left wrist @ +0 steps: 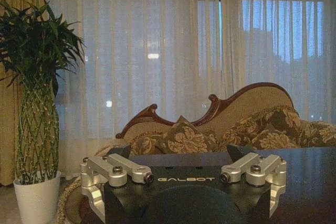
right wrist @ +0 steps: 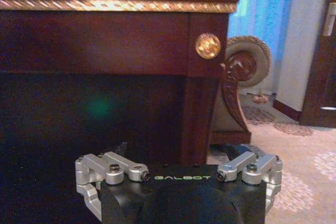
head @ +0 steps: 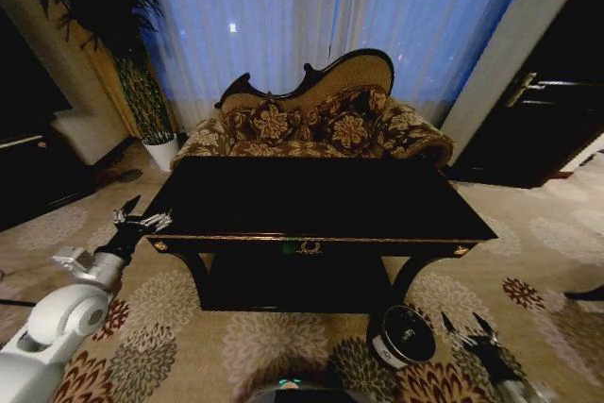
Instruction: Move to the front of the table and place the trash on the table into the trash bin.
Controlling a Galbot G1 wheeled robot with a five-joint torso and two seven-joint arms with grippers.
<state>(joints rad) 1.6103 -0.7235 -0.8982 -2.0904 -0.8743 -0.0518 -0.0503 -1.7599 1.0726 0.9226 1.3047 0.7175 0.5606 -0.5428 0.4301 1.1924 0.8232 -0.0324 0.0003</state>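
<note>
The black table (head: pixel 311 200) fills the middle of the head view, sofa (head: pixel 321 125) behind. The trash bin (head: pixel 404 335) sits lower right on the carpet. The left gripper (head: pixel 142 221), fingers spread, hovers at the table's left corner; the right gripper (head: pixel 469 329), also spread, hangs beside the bin.

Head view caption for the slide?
Robot faces the black table, grippers low at both sides, trash bin on the carpet by its right.

Room dim; cool daylight enters through the sheer curtains (head: pixel 311 16) at upper centre, the bench (head: pixel 311 197) top reads near-black with faint sheen, and the head view bows at its edges.
</note>
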